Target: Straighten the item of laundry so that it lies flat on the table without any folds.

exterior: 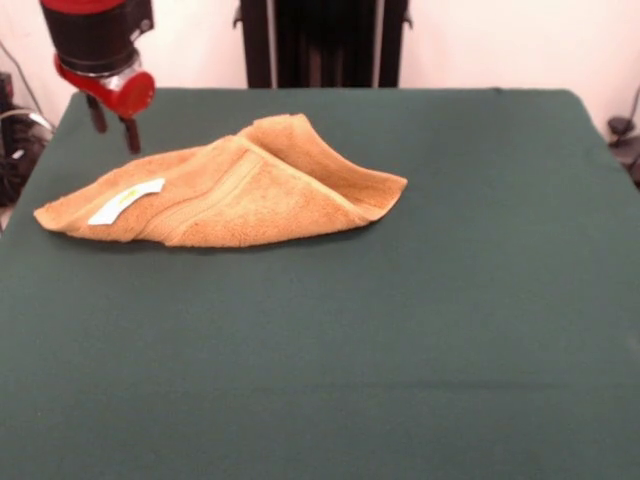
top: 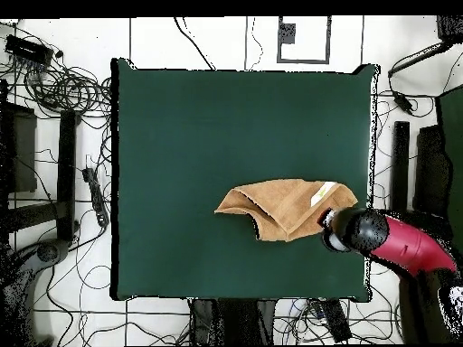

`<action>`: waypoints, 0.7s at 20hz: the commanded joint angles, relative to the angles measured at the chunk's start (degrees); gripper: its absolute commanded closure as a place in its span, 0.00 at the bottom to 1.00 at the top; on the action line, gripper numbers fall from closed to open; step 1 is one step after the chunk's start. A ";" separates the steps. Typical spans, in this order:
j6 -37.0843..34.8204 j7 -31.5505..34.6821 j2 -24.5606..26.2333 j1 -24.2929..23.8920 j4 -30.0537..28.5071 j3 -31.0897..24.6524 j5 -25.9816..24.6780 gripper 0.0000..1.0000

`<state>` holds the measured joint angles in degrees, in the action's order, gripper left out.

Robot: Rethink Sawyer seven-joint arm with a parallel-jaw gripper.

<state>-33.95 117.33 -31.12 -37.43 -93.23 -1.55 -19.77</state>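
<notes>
Towel (exterior: 235, 195): golden-orange, folded over itself, white tag (exterior: 126, 200) up, near my table's (exterior: 400, 350) side edge. Gripper (exterior: 113, 125): fingers slightly apart, empty, above its tagged end.

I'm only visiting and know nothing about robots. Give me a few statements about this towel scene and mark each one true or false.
1. The towel lies fully flat on the table. False: it is folded over itself, with one flap raised.
2. A small white tag shows on the towel. True.
3. The gripper is clamped on the towel. False: in the front view its fingers hang just above and beyond the towel's edge, holding nothing.
4. The table is covered in dark green cloth. True.
5. The towel covers most of the table. False: it takes up a small part of it.
</notes>
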 commanded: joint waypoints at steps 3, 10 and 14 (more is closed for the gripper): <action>8.67 6.58 1.38 3.85 -10.16 -10.04 5.23 0.00; 14.16 6.55 6.88 3.14 -9.20 -10.06 4.68 0.00; 15.99 6.70 10.92 3.13 -7.66 -9.00 4.01 0.00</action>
<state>-22.65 117.33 -27.95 -36.54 -97.46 -4.73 -17.76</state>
